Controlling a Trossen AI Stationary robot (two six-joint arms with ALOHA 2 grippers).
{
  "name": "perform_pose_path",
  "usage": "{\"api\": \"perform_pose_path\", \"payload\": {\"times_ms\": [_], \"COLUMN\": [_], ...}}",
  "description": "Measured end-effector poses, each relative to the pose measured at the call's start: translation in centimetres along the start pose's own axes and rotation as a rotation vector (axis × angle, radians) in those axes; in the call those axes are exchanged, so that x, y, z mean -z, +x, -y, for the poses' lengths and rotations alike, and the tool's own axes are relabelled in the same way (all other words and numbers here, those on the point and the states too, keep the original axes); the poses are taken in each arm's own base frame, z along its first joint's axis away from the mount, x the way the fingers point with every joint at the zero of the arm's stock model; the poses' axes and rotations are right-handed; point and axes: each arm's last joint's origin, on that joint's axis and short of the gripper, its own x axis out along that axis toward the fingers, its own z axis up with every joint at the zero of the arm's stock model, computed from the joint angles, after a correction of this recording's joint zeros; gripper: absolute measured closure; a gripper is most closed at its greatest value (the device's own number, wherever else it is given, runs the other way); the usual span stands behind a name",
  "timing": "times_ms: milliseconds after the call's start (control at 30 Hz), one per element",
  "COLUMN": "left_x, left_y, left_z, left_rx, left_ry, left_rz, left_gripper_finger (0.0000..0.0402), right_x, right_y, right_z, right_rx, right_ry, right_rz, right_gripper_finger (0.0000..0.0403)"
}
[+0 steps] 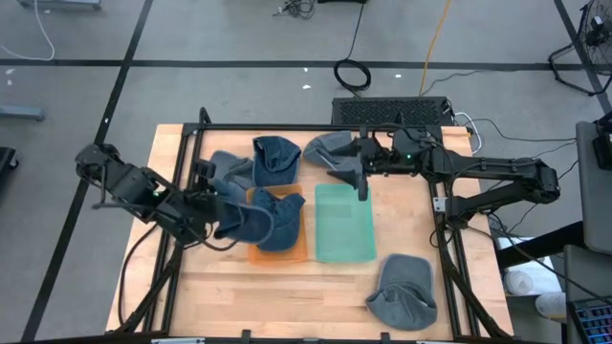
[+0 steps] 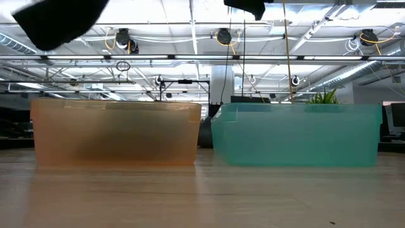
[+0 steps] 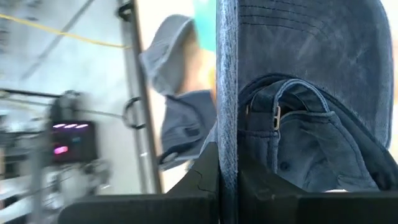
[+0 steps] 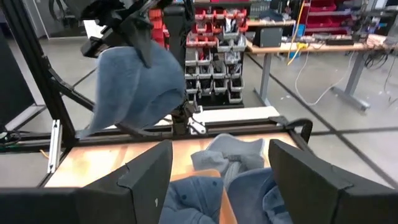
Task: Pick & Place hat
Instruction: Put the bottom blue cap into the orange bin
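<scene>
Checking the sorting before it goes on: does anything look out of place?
The orange bin has a blue cap draped over its rim rather than inside. The green bin looks empty. One grey cap lies apart near the table's front edge.

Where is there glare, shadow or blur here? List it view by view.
High view: even light, soft shadows on the table. Low view: bright ceiling lights behind the translucent orange bin and green bin, with the near table out of focus. Left wrist view: background smeared, held hat clearer. Right wrist view: right gripper soft up close, room behind clear.
</scene>
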Motion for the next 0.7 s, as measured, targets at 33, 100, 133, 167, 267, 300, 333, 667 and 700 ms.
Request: {"api": "perform_pose_path", "payload": {"times_ms": [33, 100, 133, 167, 267, 300, 333, 667, 700], "left_x": [0.2, 0.9, 1.3, 1.6, 2.7, 3.0, 3.4, 5.5, 5.6], "left_y": [0.2, 0.6, 0.8, 1.1, 1.7, 1.9, 2.0, 4.2, 4.4], "left_z": [0.3, 1.0, 1.3, 1.6, 2.5, 2.7, 2.9, 4.7, 4.8], "left_rx": [-0.033, -0.093, -0.119, -0.138, -0.18, -0.198, -0.215, -0.487, -0.506], "left_ry": [0.015, 0.035, 0.043, 0.05, 0.044, 0.041, 0.048, 0.136, 0.146], "left_rz": [-0.003, 0.009, 0.019, 0.03, 0.081, 0.098, 0.11, 0.134, 0.131], "left_gripper_finger": [0.0391, 0.0391, 0.0391, 0.0391, 0.0391, 0.0391, 0.0391, 0.0391, 0.0391], "right_x": [0.1, 0.4, 0.5, 0.6, 0.6, 0.6, 0.6, 2.7, 3.1], "right_y": [0.0, 0.0, 0.0, 0.0, 0.1, 0.1, 0.1, 0.5, 0.5], "right_z": [-0.1, -0.2, -0.4, -0.5, -1.1, -1.3, -1.6, -3.4, -3.5], "right_rx": [-0.002, -0.009, -0.014, -0.019, -0.042, -0.051, -0.06, -0.13, -0.135], "right_ry": [0.001, 0.002, 0.002, 0.0, -0.026, -0.038, -0.052, -0.037, -0.03], "right_rz": [-0.011, -0.038, -0.049, -0.056, -0.056, -0.056, -0.057, -0.042, -0.037], "right_gripper_finger": [0.0149, 0.0149, 0.0149, 0.0149, 0.0149, 0.0149, 0.0149, 0.0149, 0.0149]}}
